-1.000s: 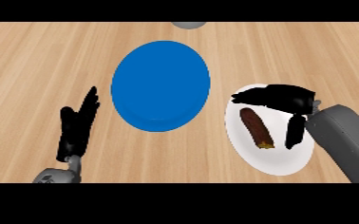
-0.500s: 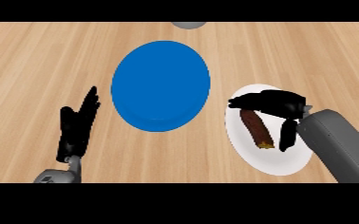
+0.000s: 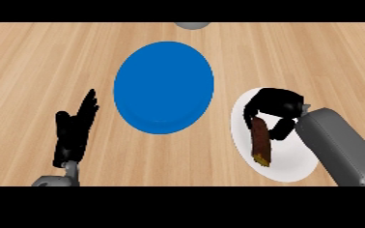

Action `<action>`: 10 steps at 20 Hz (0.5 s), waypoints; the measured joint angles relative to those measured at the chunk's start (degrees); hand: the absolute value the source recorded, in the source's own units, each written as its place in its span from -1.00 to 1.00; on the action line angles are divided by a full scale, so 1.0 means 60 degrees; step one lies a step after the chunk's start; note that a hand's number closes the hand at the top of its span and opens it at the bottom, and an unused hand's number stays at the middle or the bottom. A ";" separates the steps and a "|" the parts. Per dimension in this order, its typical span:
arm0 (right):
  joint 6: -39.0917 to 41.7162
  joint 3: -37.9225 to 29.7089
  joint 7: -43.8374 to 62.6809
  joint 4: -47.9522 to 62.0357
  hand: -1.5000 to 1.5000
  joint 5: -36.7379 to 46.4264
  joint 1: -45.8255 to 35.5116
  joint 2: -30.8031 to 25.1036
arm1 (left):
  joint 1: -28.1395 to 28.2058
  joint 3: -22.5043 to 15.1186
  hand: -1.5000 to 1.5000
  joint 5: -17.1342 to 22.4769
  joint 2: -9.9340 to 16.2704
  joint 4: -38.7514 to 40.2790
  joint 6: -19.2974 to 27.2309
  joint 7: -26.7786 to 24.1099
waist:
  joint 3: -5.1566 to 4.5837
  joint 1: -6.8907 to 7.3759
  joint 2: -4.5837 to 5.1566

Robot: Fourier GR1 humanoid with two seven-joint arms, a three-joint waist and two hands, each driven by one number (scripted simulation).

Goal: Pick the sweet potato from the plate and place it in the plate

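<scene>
Head view: we take the blue plate (image 3: 164,87) on the bench (image 3: 64,53) as landmark. Right of it, slightly nearer us, sits the white plate (image 3: 285,166), with the sweet potato (image 3: 260,141) held above it. We see the right robot hand (image 3: 274,111) curled over the potato's far end, fingers around it. Left of the blue plate, the left robot hand (image 3: 75,130) rests open, fingers straight.
</scene>
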 measured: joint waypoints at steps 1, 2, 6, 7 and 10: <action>-0.0057 -0.0076 0.0015 -0.0059 1.00 0.0054 0.0053 0.0089 | -0.0038 0.0065 0.00 0.0001 -0.0017 0.0131 -0.0048 -0.0067 | -0.0001 -0.0012 -0.0001; -0.0162 -0.0178 -0.0107 -0.0046 1.00 0.0120 0.0076 0.0054 | 0.0043 0.0104 0.00 0.0019 -0.0012 0.0054 -0.0104 -0.0077 | 0.0000 -0.0011 -0.0001; -0.0586 -0.0539 0.1065 0.0035 1.00 0.0321 0.0024 0.1058 | -0.0038 0.0046 0.00 -0.0125 -0.0162 0.0026 -0.0042 0.0055 | -0.0010 -0.0029 -0.0019; -0.0714 -0.0663 0.1861 0.0034 1.00 0.0327 -0.0073 0.1580 | -0.0053 0.0036 0.00 -0.0128 -0.0152 0.0032 -0.0062 0.0071 | -0.0018 -0.0012 -0.0038; -0.1340 -0.1099 0.4031 0.0156 1.00 0.0390 -0.0313 0.2925 | -0.0079 0.0021 0.00 -0.0134 -0.0147 0.0050 -0.0085 0.0091 | -0.0040 0.0082 -0.0075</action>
